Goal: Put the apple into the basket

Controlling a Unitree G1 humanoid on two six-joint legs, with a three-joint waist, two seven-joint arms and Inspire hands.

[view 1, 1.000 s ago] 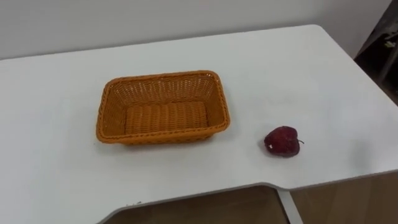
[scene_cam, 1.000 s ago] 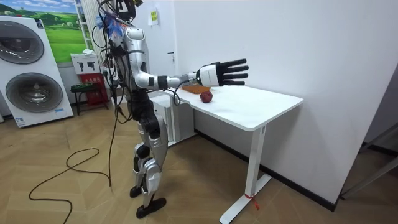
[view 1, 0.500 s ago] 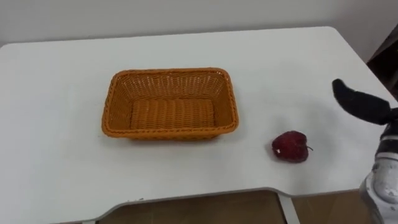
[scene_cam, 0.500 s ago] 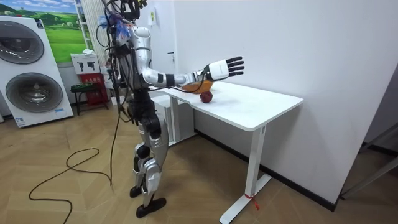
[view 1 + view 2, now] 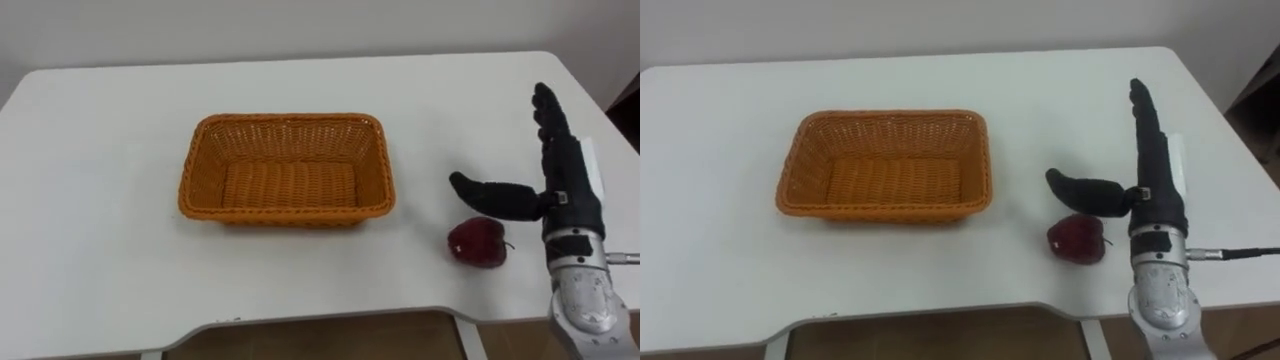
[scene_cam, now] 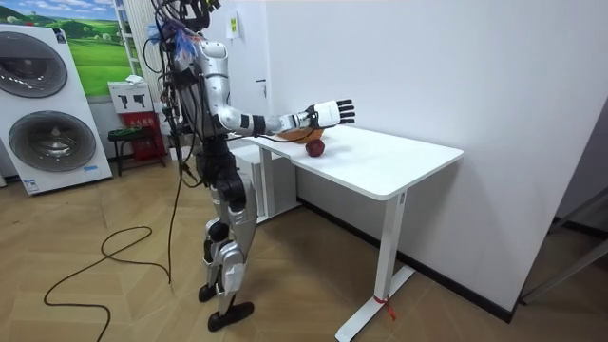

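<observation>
Trouble, as we judge it, would come from the table's front edge. The apple (image 5: pixel 477 242) lies on the table (image 5: pixel 100 250) to the right of the basket (image 5: pixel 288 120), apart from it and near that edge. It is round and has rolled onto its side, so a glancing touch could send it rolling off before anything closes on it.

We see the right hand (image 5: pixel 565 180) just right of the apple. Its fingers are straight and released, pointing away from us, and the thumb (image 5: pixel 490 192) is spread left over the apple's far side. It grasps nothing. The room view shows the hand raised above the apple and clear of it.

The palm sits off to the right rather than over the fruit. If it comes straight down from here, we expect the thumb to strike first and knock the apple forward or leftward. A grasp that catches only one flank could also squeeze the smooth skin out from between the fingers. Later, a low carry could clip the basket's near wall and shove the basket along.

The apple has hardly any long axis. Its stem-to-base line runs roughly left to right, along the front edge. The stem points to our right, toward the hand, so we think it would roll toward or away from the edge.
</observation>
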